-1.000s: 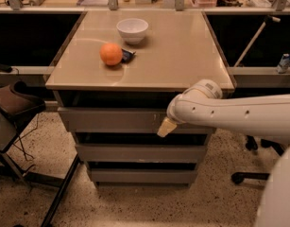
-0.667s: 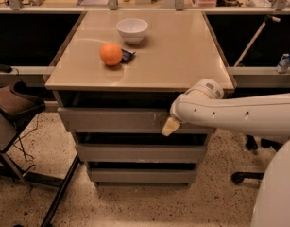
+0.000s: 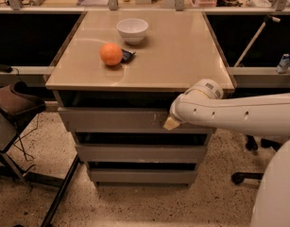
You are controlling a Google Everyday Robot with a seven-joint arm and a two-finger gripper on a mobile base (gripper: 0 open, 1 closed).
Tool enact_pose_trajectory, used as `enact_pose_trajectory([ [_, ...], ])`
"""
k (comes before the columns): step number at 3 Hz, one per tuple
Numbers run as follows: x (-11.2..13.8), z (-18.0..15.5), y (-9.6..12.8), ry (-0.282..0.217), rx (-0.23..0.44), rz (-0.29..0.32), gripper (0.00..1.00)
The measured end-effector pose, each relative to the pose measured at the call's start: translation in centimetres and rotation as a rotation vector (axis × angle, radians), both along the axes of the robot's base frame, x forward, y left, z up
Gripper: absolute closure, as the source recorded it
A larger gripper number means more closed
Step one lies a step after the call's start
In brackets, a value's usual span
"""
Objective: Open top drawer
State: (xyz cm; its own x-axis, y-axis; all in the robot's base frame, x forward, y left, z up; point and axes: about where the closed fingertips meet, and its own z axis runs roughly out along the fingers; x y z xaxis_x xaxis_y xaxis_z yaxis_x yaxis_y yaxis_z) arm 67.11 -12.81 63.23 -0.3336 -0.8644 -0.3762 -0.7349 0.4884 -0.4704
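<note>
Hand sat up at the top drawer front, toward its right end, just under the table edge; drawer ran left-right. Couldn't tell if the hand was spread or closed.

The desk is showing a smooth beige top with a soft sheen. The top drawer is looking matt grey, scuffed white. The gripper, sitting at that front's right part, is appearing tan, perhaps rubbery, beside the arm with its smooth white plastic shell.
</note>
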Motion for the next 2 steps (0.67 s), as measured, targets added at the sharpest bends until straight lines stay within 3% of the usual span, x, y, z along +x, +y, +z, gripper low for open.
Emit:
enact_pose_trajectory([
  [1,0.0,0.0,0.0,0.0,0.0,0.0,0.66],
  [2,-1.7,0.3,0.0,0.007,0.007,0.008,0.89],
])
